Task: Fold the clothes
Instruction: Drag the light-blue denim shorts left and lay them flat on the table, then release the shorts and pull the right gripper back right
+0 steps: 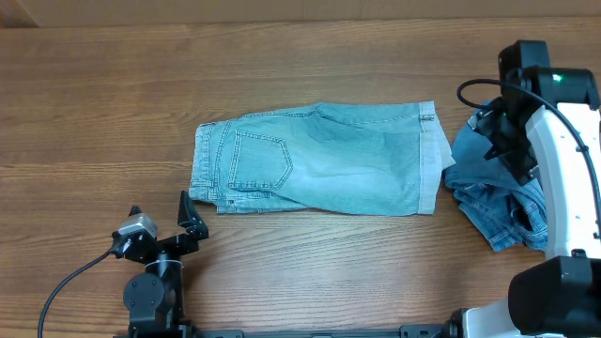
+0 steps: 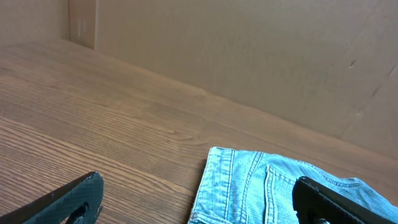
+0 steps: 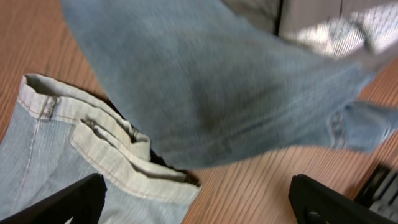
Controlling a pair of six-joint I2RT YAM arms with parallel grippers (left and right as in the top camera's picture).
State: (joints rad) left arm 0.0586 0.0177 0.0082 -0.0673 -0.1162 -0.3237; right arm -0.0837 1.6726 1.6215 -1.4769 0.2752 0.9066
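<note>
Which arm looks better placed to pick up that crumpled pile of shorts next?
Probably the right. Its fingers hang open over the crumpled pile, while the left arm sits far off on the other side, with the flat shorts lying between it and the pile.

The left gripper (image 1: 192,221) is sitting at the near left, fingers spread wide. The right gripper (image 3: 198,183) is hanging at the right, also spread wide.

One flat pair of shorts (image 1: 319,160) is lying mid-frame; a crumpled heap (image 1: 493,202) at right is hiding its count. Two grippers are showing: left gripper (image 1: 192,218), right gripper (image 3: 199,199).
</note>
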